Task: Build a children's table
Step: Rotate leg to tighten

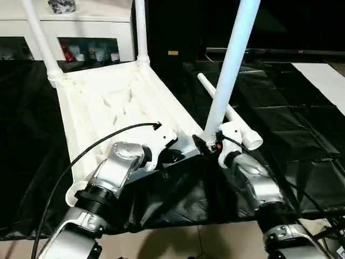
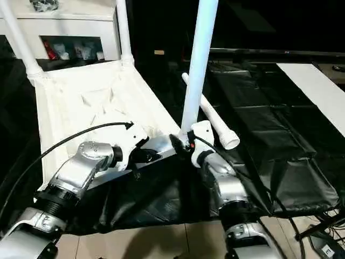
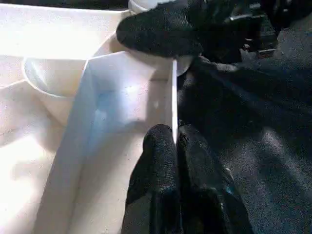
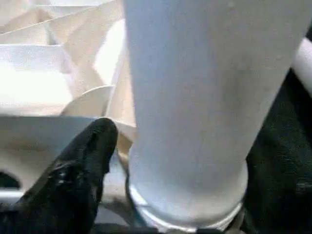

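The left gripper [image 3: 176, 146] has its jaws pressed together on the thin near rim of the table top [image 1: 102, 102], which lies upside down with the ribbed underside up. The right gripper [image 1: 207, 147] has its jaws spread around the foot of a leg [image 1: 233, 59] that stands in the near corner socket; one finger [image 4: 78, 170] is beside it. Two more legs stand at the far corners. A loose leg [image 1: 232, 116] lies just behind the right jaws, on the black sheet [image 1: 291, 135].

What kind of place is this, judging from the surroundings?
Probably an indoor lab or workshop: black sheeting covers the work surface, a white cabinet holds small items behind, and the floor is tiled.
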Available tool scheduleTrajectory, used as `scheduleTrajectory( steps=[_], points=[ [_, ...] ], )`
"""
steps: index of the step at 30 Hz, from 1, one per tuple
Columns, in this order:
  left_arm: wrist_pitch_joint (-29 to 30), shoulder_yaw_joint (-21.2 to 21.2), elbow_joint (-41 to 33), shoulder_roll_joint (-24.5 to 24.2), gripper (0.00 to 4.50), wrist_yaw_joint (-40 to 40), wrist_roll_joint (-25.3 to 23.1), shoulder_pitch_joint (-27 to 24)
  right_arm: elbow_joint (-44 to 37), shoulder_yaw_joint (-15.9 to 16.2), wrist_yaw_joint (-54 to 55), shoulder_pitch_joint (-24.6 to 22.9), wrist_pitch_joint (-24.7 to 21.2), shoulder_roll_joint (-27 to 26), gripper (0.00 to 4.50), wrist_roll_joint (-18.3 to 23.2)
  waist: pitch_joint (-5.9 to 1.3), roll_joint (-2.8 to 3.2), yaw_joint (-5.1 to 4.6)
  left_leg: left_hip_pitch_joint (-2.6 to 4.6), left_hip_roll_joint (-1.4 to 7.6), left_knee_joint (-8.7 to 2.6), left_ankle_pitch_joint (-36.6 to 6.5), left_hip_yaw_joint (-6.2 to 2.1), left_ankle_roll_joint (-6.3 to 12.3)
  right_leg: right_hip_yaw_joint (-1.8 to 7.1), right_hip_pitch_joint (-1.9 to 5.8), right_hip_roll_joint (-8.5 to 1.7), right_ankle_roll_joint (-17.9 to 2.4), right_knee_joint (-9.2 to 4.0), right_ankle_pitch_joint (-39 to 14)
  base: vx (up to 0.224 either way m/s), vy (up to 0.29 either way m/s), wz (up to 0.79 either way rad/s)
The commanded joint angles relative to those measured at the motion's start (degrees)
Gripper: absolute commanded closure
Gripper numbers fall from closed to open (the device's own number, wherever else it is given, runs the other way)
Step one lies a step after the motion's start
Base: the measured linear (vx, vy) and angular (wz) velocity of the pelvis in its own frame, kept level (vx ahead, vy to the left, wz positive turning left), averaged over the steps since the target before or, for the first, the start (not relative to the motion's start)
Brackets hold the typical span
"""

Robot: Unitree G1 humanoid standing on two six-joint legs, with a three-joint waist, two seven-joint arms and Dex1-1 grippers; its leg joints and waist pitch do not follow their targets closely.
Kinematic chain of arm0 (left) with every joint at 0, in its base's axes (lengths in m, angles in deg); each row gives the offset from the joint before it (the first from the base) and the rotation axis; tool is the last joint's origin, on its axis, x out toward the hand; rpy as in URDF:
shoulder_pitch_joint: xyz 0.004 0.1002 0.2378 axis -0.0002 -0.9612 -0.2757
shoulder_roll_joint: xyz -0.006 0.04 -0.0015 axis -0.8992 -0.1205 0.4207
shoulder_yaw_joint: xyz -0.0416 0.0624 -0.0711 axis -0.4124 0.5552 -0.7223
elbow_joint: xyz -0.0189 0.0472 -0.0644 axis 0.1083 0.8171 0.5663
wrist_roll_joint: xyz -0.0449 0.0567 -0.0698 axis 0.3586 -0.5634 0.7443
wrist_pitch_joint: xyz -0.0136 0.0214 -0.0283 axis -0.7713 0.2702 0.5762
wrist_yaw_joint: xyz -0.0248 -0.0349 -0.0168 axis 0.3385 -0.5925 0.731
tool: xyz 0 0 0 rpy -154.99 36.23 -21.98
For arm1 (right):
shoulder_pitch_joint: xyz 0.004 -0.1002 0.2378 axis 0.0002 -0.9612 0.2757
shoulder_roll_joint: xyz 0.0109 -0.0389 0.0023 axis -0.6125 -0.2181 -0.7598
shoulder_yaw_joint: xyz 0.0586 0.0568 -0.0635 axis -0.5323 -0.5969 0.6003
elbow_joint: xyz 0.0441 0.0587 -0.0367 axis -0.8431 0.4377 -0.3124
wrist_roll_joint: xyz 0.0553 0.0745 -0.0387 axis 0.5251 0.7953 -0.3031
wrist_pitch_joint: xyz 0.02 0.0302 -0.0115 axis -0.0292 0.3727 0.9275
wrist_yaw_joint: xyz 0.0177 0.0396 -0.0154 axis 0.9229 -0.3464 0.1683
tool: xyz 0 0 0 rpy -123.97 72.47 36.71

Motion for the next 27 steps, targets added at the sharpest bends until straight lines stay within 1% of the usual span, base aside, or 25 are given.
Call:
scheduleTrajectory(
  steps=[1,2,3,4,5,6,7,8,9,10,11,12,14,16,17,18,19,20,21,22,24,27],
  points=[
    [-2.89,2.16,-2.10,0.22,4.50,4.69,1.98,-0.38,-2.02,4.48,-7.68,-1.09,0.02,-0.14,0.58,1.13,-3.13,0.12,0.56,-0.20,2.79,-4.02,-13.99,-1.05,3.85,3.19,2.87,-4.91,-9.23,-5.13,-18.17,0.000,0.000,0.00],
    [-4.48,2.60,-2.56,-2.06,4.50,8.70,2.72,-0.56,-5.34,5.80,-14.83,-2.60,-0.57,3.25,0.58,2.70,-3.11,0.21,0.61,-0.13,2.81,-4.02,-12.59,-0.92,4.40,3.18,2.81,-4.81,-10.38,-4.90,-15.31,0.000,0.000,0.00],
    [-5.00,2.67,-2.73,-2.79,4.50,10.02,3.02,-0.59,-6.55,6.27,-17.32,-3.14,-0.98,4.44,0.58,3.28,-3.28,0.03,0.88,-0.12,2.80,-3.77,-11.17,-0.79,5.15,3.18,3.03,-4.77,-11.06,-4.55,-13.03,0.000,0.000,0.00],
    [-6.88,2.91,-2.72,-4.26,4.50,12.25,3.13,-0.57,-9.02,7.50,-22.35,-4.27,-1.61,6.83,0.58,4.30,-3.33,0.14,1.10,-0.12,2.76,-3.69,-9.67,-0.69,5.86,3.20,3.07,-4.76,-11.84,-4.35,-10.76,0.000,0.000,0.00],
    [-6.88,2.91,-2.72,-4.26,4.50,12.25,3.13,-0.57,-9.02,7.50,-22.35,-4.27,-1.61,6.83,0.58,4.30,-3.32,0.22,1.27,-0.16,2.83,-3.74,-9.19,-0.74,6.30,3.16,3.11,-4.74,-12.10,-4.30,-9.98,0.000,0.000,0.00],
    [-6.95,2.92,-2.72,-4.31,4.50,12.32,3.13,-0.57,-9.10,7.54,-22.51,-4.30,-1.63,6.91,0.58,4.33,-3.41,0.25,1.45,-0.05,3.03,-3.68,-8.00,-0.64,6.59,3.13,3.04,-4.72,-12.83,-3.98,-8.01,0.000,0.000,0.00],
    [-8.17,3.07,-2.69,-5.20,4.50,13.61,3.14,-0.55,-10.58,8.30,-25.53,-4.99,-1.99,8.33,0.58,4.92,-3.37,0.32,1.62,-0.01,3.08,-3.73,-7.69,-0.70,6.66,3.06,3.05,-4.71,-13.14,-3.96,-7.61,0.000,0.000,0.00],
    [-8.60,3.09,-2.55,-5.77,4.50,14.40,3.16,-0.42,-11.39,8.68,-27.28,-5.29,-2.46,9.34,0.58,5.19,-3.45,0.31,1.90,0.15,3.20,-3.66,-7.24,-0.56,6.57,3.09,2.98,-4.72,-13.53,-3.81,-6.70,0.000,0.000,0.00],
    [-9.42,3.13,-2.38,-6.84,4.50,16.06,3.37,-0.20,-12.49,9.29,-30.34,-5.53,-2.96,11.15,0.58,5.51,-3.37,0.29,2.23,0.34,3.21,-3.74,-7.41,-0.60,6.46,3.03,3.06,-4.61,-13.67,-3.90,-6.72,0.000,0.000,0.00],
    [-9.94,3.23,-2.37,-7.86,4.50,17.93,3.75,-0.04,-13.01,9.78,-32.84,-5.43,-3.27,12.67,0.58,5.59,-3.31,0.41,2.25,0.37,3.26,-3.76,-8.20,-0.50,6.45,3.12,2.85,-4.66,-14.00,-3.78,-6.78,0.000,0.000,0.00],
    [-10.05,3.25,-2.37,-8.06,4.50,18.32,3.83,-0.01,-13.11,9.87,-33.35,-5.41,-3.32,12.97,0.58,5.61,-3.30,0.39,2.35,0.32,3.30,-3.80,-8.62,-0.54,6.17,3.08,2.94,-4.70,-14.13,-3.75,-7.04,0.000,0.000,0.00],
    [-10.49,3.43,-2.49,-8.71,4.50,19.42,3.95,0.07,-12.74,10.33,-35.19,-5.07,-2.43,13.73,0.58,4.78,-3.21,0.38,2.36,0.38,3.36,-3.87,-9.37,-0.55,5.68,3.10,2.87,-4.80,-14.10,-3.92,-7.89,0.000,0.000,0.00],
    [-10.60,3.54,-2.46,-8.94,4.50,19.80,3.95,0.14,-12.48,10.48,-35.64,-4.91,-2.22,13.85,0.84,4.47,-3.18,0.36,2.37,0.36,3.32,-3.90,-10.11,-0.57,4.90,3.14,2.91,-4.89,-13.91,-4.00,-9.25,0.000,0.000,0.00],
    [-11.47,3.83,-1.92,-9.63,4.50,20.95,4.14,0.40,-11.98,10.90,-37.29,-4.42,-2.41,14.28,0.91,4.46,-3.20,0.31,2.42,0.27,3.30,-3.90,-9.88,-0.63,4.43,3.13,3.05,-4.95,-13.42,-4.02,-10.21,0.000,0.000,0.00],
    [-11.76,3.92,-1.68,-9.81,4.50,21.20,4.13,0.50,-11.76,11.01,-37.72,-4.22,-2.51,14.38,0.91,4.52,-3.20,0.30,2.43,0.26,3.29,-3.88,-9.83,-0.61,4.38,3.12,3.03,-4.92,-13.39,-4.01,-10.27,0.000,0.000,0.00],
    [-11.76,3.92,-1.68,-9.82,4.50,21.21,4.13,0.50,-11.75,11.01,-37.73,-4.21,-2.51,14.38,1.09,4.52,-3.20,0.26,2.46,0.34,3.29,-3.86,-9.60,-0.57,4.33,3.15,2.97,-4.88,-13.38,-3.97,-10.02,0.000,0.000,0.00],
    [-11.88,3.97,-1.60,-9.94,4.50,21.35,4.15,0.54,-11.59,11.07,-37.95,-4.03,-2.52,14.46,1.24,4.56,-3.21,-0.30,2.34,0.31,3.31,-3.83,-9.51,-0.48,4.43,3.15,2.96,-4.87,-13.34,-4.02,-10.13,0.000,0.000,0.00],
    [-11.88,3.97,-1.60,-9.94,4.50,21.35,4.15,0.54,-11.59,11.07,-37.95,-4.03,-2.52,14.46,1.24,4.56,-3.26,0.01,2.50,0.21,3.29,-3.80,-8.96,-0.55,4.41,3.15,3.09,-5.00,-13.26,-3.88,-10.18,0.000,0.000,0.00],
    [-12.34,3.89,-1.16,-10.10,4.50,21.95,4.20,0.63,-12.00,11.01,-38.69,-3.74,-3.66,14.53,1.24,5.47,-3.28,-0.03,2.47,0.15,3.27,-3.78,-8.56,-0.57,4.45,3.09,3.15,-4.92,-13.15,-3.80,-9.99,0.000,0.000,0.00],
    [-12.44,3.80,-0.96,-10.11,4.50,22.19,4.28,0.64,-12.37,11.00,-39.06,-3.73,-4.43,14.56,1.40,5.94,-3.31,-0.09,2.45,0.18,3.31,-3.76,-8.11,-0.53,4.56,3.10,3.09,-4.87,-13.20,-3.74,-9.28,0.000,0.000,0.00],
    [-12.22,3.45,-0.71,-9.96,4.50,22.25,4.58,0.57,-13.19,11.04,-39.52,-4.06,-5.84,14.57,1.60,6.71,-3.33,-0.05,2.54,0.15,3.29,-3.71,-7.70,-0.51,4.82,3.10,3.16,-4.90,-13.36,-3.67,-8.63,0.000,0.000,0.00],
    [-11.05,2.82,-0.79,-9.45,4.50,21.11,4.93,0.36,-13.81,10.37,-38.19,-4.73,-7.20,13.67,1.73,7.57,-3.40,-0.12,2.65,0.12,3.25,-3.60,-7.11,-0.46,4.92,3.08,3.16,-4.94,-13.42,-3.59,-8.21,0.000,0.000,0.00]
  ],
)
